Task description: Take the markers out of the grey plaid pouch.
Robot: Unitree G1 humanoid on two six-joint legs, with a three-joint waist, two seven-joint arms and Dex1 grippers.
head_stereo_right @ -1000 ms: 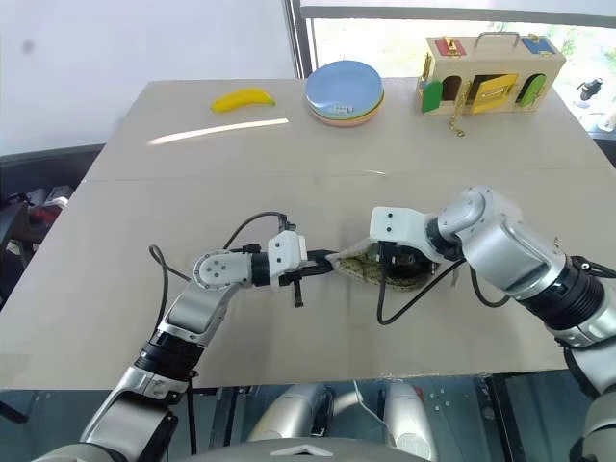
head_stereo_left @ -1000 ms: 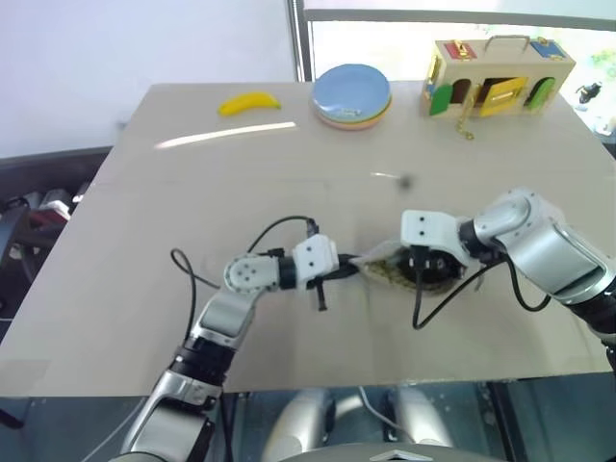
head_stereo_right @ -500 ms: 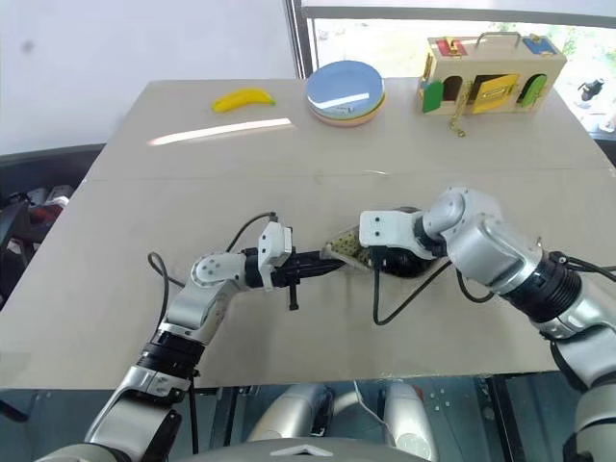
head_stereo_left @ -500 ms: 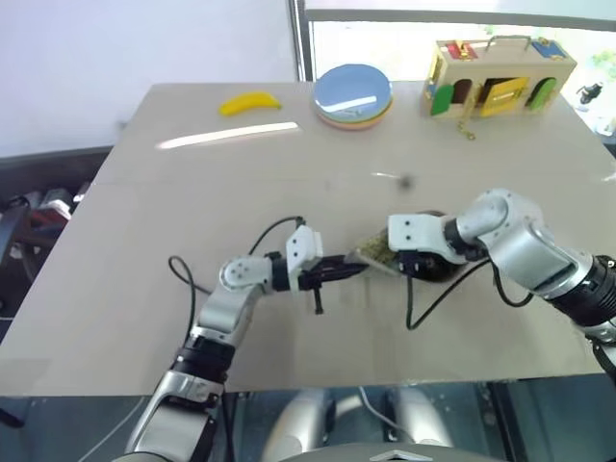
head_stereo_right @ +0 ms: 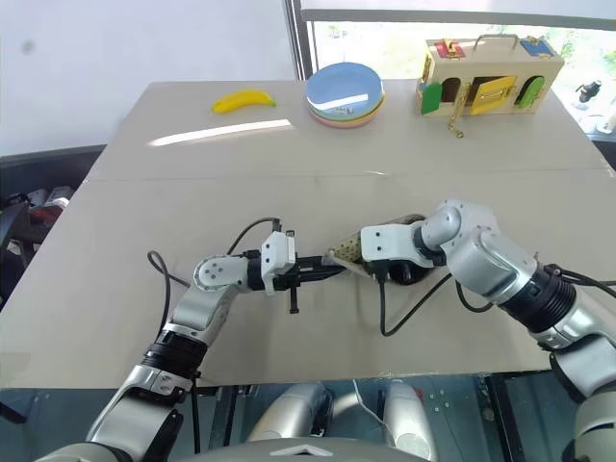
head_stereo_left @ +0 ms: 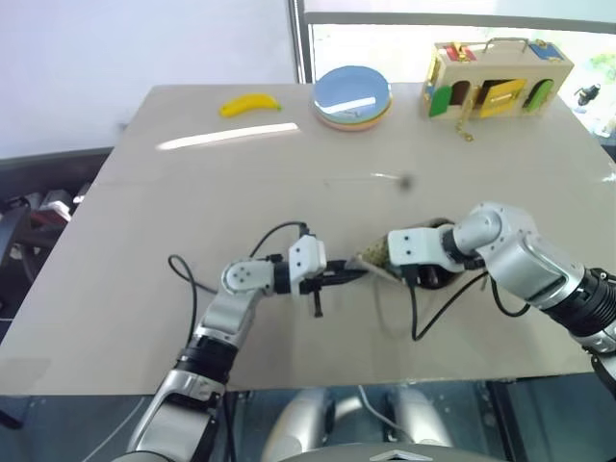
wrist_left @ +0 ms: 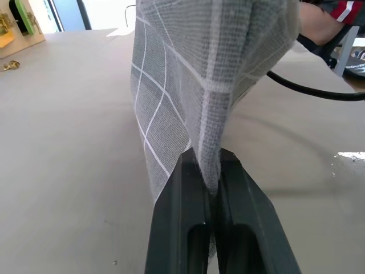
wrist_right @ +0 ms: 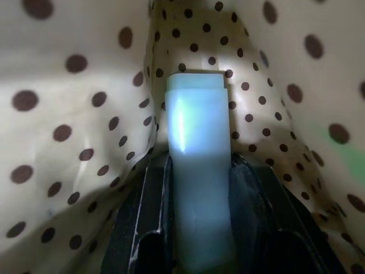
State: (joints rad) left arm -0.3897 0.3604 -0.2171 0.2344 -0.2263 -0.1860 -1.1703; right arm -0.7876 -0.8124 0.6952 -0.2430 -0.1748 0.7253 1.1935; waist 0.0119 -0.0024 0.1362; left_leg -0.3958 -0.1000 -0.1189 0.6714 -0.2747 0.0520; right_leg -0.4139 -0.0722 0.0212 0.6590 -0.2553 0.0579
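The grey plaid pouch [head_stereo_left: 372, 257] is stretched between my two grippers near the table's front. My left gripper [wrist_left: 210, 182] is shut on one fabric edge of the pouch [wrist_left: 188, 68], pointing toward the right hand. My right gripper [wrist_right: 199, 165] reaches down inside the pouch, where the cream, brown-dotted lining [wrist_right: 80, 91] surrounds it. Its fingers [wrist_right: 151, 194] press on both sides of a pale bluish stick [wrist_right: 198, 148], which looks like a marker. From the head views the right hand [head_stereo_left: 416, 252] covers the pouch's mouth and hides what is inside.
At the far side of the table [head_stereo_left: 144, 241] lie a yellow banana [head_stereo_left: 249, 103], a stack of plates [head_stereo_left: 352, 95] and a wooden latch box [head_stereo_left: 499, 75]. Black cables loop from both wrists over the tabletop.
My right hand has sunk and turned further into the pouch, which is now bunched up around it instead of lying open. The left gripper keeps its hold in place.
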